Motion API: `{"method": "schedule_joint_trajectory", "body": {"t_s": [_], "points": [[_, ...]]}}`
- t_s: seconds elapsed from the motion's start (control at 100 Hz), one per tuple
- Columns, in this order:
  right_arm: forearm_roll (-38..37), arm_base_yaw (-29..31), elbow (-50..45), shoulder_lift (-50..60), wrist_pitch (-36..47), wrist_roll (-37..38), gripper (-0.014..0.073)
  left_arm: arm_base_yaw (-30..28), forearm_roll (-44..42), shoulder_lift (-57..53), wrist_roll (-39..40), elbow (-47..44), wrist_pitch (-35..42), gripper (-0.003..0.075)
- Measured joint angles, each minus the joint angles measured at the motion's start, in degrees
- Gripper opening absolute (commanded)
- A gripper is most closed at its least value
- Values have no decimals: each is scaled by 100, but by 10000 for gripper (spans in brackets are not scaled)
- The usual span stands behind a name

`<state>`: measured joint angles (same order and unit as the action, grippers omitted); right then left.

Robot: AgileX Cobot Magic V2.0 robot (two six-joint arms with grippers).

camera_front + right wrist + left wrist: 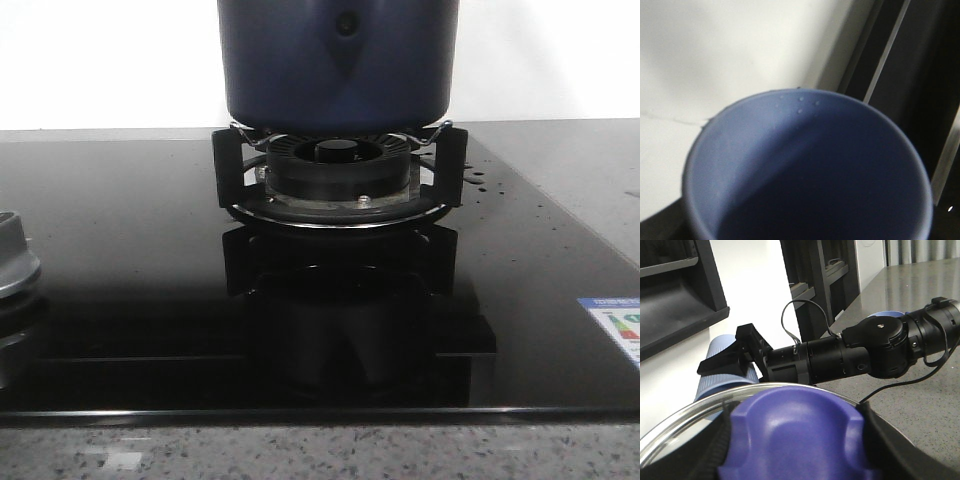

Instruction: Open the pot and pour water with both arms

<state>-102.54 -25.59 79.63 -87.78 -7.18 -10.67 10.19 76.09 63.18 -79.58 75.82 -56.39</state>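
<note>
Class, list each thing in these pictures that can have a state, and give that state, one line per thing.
pot: upright on the burner stand.
burner: unlit, no flame visible.
lid: between the left gripper's jaws; the view does not show whether it is off the pot.
blue cup: held by the right gripper, mouth open to the wrist camera, droplets inside.

My front camera is sitting low and close, looking forward across the glossy black stovetop (120,300) at the burner (335,175), cutting off the pot (338,60) above. My left wrist camera is looking over a blue knob (795,435) toward my right arm (865,352). My right wrist camera is peering straight into a blue cup (810,170), which both wrist views are sharing.
</note>
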Motion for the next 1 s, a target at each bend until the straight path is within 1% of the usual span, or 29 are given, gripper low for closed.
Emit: {"method": "schedule_joint_trajectory", "body": {"t_s": [0.07, 0.14, 0.21, 0.27, 0.35, 0.36, 0.41, 0.42, 0.51, 0.58, 0.62, 0.65, 0.71, 0.73, 0.82, 0.91, 1.0], "points": [[242, 0, 0, 0, -126, 165, 144, 0, 0, 0, 0, 0, 0, 274], [690, 0, 0, 0, -285, 481, 144, 0, 0, 0, 0, 0, 0, 274], [1314, -36, 0, 13, -580, 972, 144, 0, 0, 0, 0, 0, -11, 274], [2005, -72, 0, 68, -1029, 1479, 144, 0, 0, 0, 0, 0, -11, 274], [2683, -96, 0, 202, -1488, 2084, 144, 0, 0, 0, 0, 0, -11, 274], [2888, -81, 0, 232, -1576, 2164, 144, 0, 0, 0, 0, 0, -11, 274], [3403, 23, 0, 347, -1881, 2349, 144, 0, 0, 0, 0, 0, -11, 274], [3403, 43, 0, 366, -1881, 2367, 144, 0, 0, 0, 0, 0, -11, 274], [4329, 439, -113, 667, -2061, 2488, 144, 0, 0, 0, 0, 0, -11, 274], [4956, 892, -407, 976, -1862, 2542, 144, 0, 0, 0, 0, 0, -11, 274], [5356, 1214, -669, 1170, -1568, 2566, 144, 0, 0, 0, 0, 0, -11, 274], [5515, 1444, -881, 1301, -1407, 2581, 144, 0, 0, 0, 0, 0, -11, 274], [5993, 1921, -1370, 1552, -836, 2593, 144, 0, 0, 0, 0, 0, -11, 274], [6149, 2162, -1639, 1663, -628, 2604, 144, 0, 0, 0, 0, 0, -11, 274], [6783, 2873, -2552, 1932, 277, 2613, 144, 0, 0, 0, 0, 0, -11, 274], [7195, 3342, -3340, 2000, 922, 2626, 144, 0, 0, 0, 0, 0, -11, 274], [7310, 3499, -3848, 2000, 1096, 2636, 144, 0, 0, 0, 0, 0, -11, 274]]}}
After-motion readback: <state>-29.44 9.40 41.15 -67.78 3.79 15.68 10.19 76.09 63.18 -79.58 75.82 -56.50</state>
